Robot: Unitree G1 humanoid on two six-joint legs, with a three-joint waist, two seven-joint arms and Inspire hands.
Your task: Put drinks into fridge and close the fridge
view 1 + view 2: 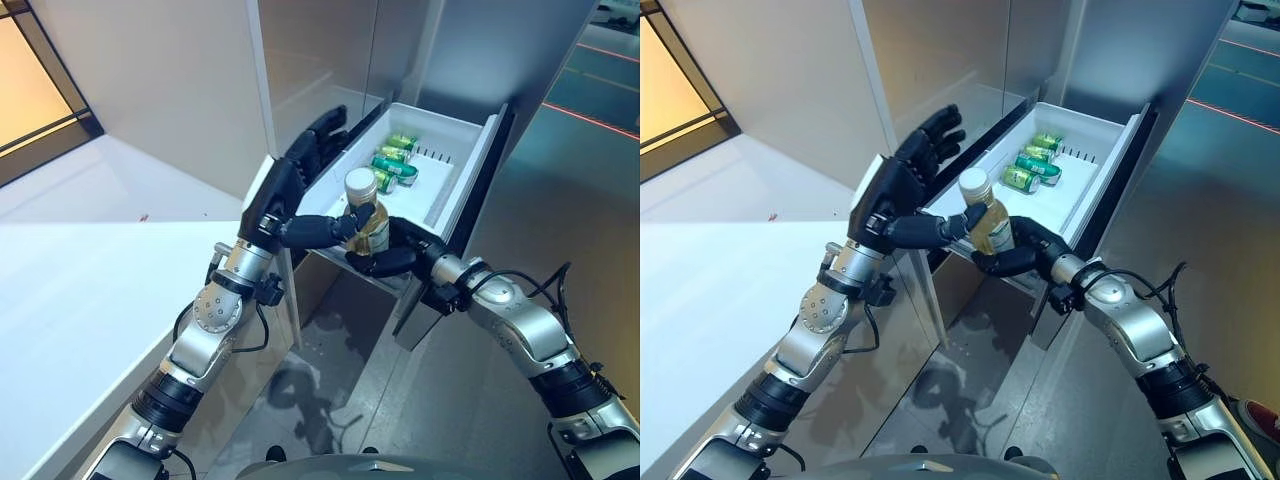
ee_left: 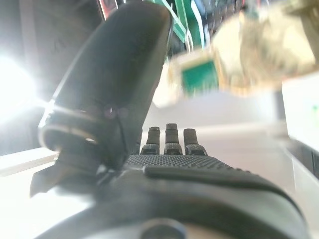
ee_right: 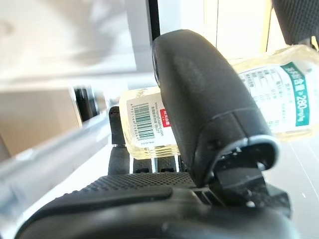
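A clear bottle (image 1: 368, 222) of yellowish drink with a white cap stands upright at the front edge of the open white fridge drawer (image 1: 468, 160). My right hand (image 1: 402, 256) is shut on its lower half from the right; the right wrist view shows the thumb (image 3: 199, 94) across the bottle (image 3: 148, 125). My left hand (image 1: 290, 185) is open at the drawer's left side, fingers straight and pointing up, with its thumb (image 1: 318, 229) reaching against the bottle. Several green cans (image 1: 396, 160) lie inside the drawer.
A white counter (image 1: 90, 300) fills the left side. Grey cabinet panels (image 1: 320, 60) rise behind the drawer. Bare grey floor (image 1: 480, 400) lies below and right of the drawer, with a red line (image 1: 590, 118) farther off.
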